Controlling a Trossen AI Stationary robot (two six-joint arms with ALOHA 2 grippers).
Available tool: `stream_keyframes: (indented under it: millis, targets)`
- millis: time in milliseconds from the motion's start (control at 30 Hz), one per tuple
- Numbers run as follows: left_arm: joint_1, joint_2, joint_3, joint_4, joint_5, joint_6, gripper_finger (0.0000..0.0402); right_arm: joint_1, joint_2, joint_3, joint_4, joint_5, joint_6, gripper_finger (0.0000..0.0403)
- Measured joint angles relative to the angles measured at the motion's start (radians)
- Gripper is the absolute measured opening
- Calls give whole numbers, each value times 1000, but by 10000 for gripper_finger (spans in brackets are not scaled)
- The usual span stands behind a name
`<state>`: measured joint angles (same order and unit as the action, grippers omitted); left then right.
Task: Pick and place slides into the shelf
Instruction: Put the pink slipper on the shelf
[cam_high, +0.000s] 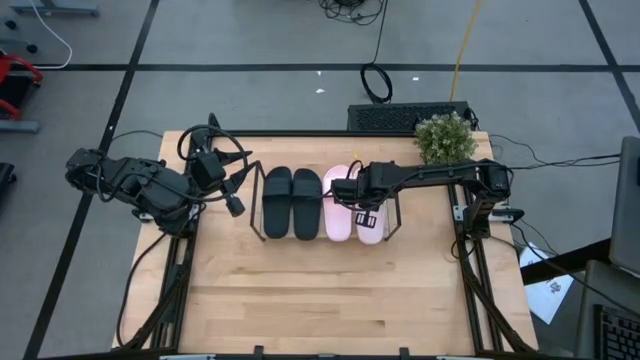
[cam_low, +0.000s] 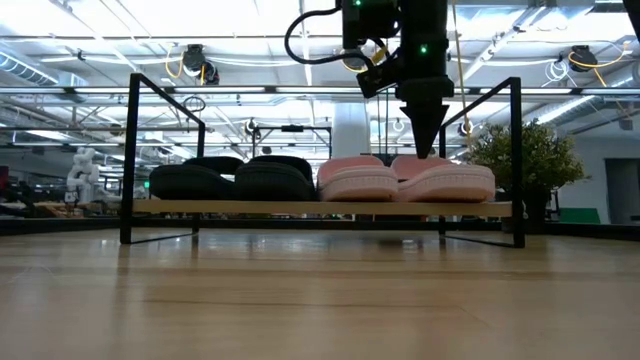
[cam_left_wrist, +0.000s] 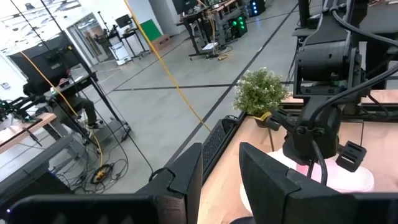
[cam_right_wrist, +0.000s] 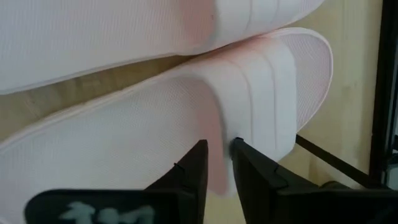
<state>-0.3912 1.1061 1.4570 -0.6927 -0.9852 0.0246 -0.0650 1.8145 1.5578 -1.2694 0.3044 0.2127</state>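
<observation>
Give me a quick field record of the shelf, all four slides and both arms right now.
shelf: black wire rack at the table's far side, holding four slides in a row
black slides: pair, side by side, left half of shelf
pink slides: pair, side by side, right half of shelf
right gripper: over the outer pink slide, fingers astride its strap edge, slightly parted
left gripper: off the shelf's left end, holding nothing
slides off shelf: none visible

Two black slides (cam_high: 291, 202), two pink slides (cam_high: 338, 217), one shelf (cam_high: 257, 225).
</observation>
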Motion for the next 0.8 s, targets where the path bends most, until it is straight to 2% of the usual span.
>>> stream_keyframes:
  millis: [367, 800]
  targets:
    - [0, 0, 0, 0, 0, -2, 113, 0, 0, 0, -19, -22, 11, 110]
    - [0, 0, 0, 0, 0, -3, 113, 0, -49, 1, -12, -67, 41, 116]
